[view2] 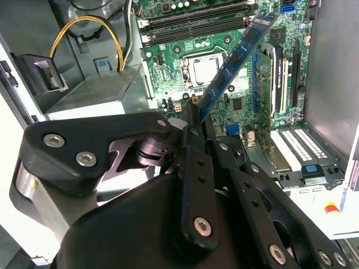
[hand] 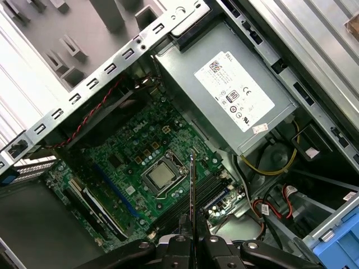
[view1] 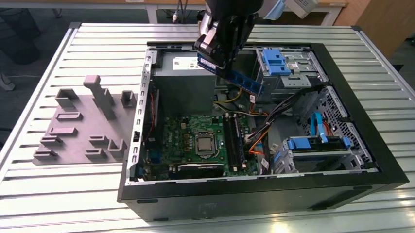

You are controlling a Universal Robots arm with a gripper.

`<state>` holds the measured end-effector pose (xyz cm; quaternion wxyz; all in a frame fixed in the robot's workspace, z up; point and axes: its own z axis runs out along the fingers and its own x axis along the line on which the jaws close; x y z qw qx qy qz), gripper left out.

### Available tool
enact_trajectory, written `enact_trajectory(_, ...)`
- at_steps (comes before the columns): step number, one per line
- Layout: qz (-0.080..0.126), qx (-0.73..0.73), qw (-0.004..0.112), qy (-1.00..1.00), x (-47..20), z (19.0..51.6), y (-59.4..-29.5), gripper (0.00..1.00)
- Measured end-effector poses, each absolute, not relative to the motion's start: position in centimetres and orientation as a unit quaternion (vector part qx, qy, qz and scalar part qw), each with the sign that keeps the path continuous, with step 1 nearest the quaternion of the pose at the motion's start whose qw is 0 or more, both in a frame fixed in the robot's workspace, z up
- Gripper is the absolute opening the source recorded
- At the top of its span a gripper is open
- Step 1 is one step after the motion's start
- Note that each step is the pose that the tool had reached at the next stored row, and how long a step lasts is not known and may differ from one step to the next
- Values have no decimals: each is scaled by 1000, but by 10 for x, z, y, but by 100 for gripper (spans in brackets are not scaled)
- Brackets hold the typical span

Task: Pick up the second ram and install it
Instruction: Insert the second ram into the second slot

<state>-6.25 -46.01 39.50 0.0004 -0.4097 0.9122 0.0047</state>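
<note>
- Our end effector (view1: 217, 60) is clamped near the middle of the second ram (view1: 243, 80), holding it in the air above the open computer case (view1: 363, 160) on the bench (view1: 77, 189)
- In the second wrist view the stick (view2: 235, 59) slants out from the fingers over the green motherboard (view2: 185, 42); the first wrist view shows it edge-on (hand: 192, 196) above the processor (hand: 162, 176)
- We judge the pickup done
- The stick is not yet seated; the memory slots (view1: 234, 141) sit well below it, so installing remains
</note>
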Motion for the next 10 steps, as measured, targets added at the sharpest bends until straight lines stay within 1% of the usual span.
enact_trajectory(10, 5, -410, 0, 912, -62, 395, -460, 14)
